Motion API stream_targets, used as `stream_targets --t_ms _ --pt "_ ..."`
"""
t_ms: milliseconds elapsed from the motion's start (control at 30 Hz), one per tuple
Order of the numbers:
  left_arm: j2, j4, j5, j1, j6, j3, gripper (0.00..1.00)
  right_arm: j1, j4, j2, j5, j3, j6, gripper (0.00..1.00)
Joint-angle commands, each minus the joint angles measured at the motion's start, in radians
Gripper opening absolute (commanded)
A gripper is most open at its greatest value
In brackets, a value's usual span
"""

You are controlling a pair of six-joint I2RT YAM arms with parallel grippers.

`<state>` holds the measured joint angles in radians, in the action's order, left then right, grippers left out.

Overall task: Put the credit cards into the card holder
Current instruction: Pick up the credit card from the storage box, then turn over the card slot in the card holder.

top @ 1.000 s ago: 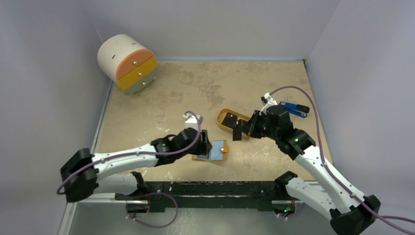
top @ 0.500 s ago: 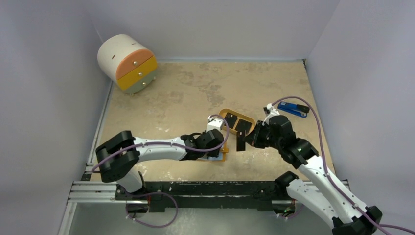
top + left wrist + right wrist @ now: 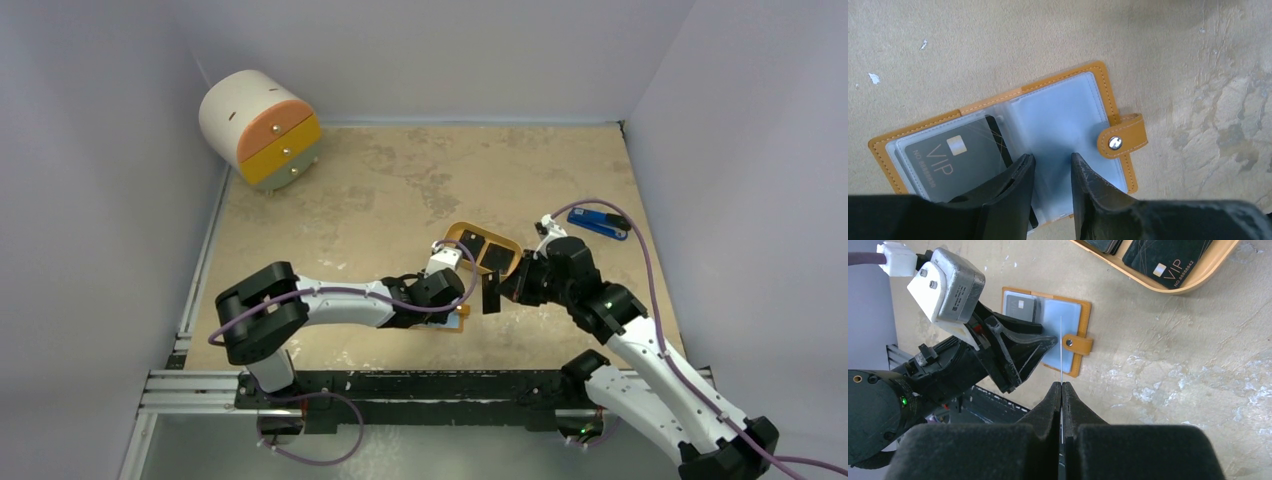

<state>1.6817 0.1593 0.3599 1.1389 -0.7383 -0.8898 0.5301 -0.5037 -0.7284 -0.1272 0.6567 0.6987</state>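
While the left gripper (image 3: 446,301) pins the open card holder (image 3: 458,320) to the table (image 3: 400,180), the right gripper (image 3: 507,288) holds 1 credit card (image 3: 490,293) beside it. Left wrist: parted jaws, empty, flatten the sleeve (image 3: 1058,112). Right wrist: clamped jaws present the card edge-on, seemingly for that sleeve.

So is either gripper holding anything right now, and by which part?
The right gripper pinches a credit card by one edge. The left gripper holds nothing, open over the card holder.
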Motion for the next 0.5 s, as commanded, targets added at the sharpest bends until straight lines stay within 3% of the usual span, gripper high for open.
stream_targets --t_ms 0,267,467 --pt "0.041 -0.013 0.027 0.002 0.007 -0.005 0.29 0.001 0.017 0.000 -0.038 -0.003 -0.015 0.00" --pt "0.023 -0.018 0.065 0.002 -0.016 0.025 0.01 0.003 0.102 -0.043 -0.154 -0.062 0.006 0.00" --pt "0.015 -0.019 0.081 0.001 -0.033 0.052 0.00 0.025 0.208 -0.129 -0.262 -0.112 0.048 0.00"
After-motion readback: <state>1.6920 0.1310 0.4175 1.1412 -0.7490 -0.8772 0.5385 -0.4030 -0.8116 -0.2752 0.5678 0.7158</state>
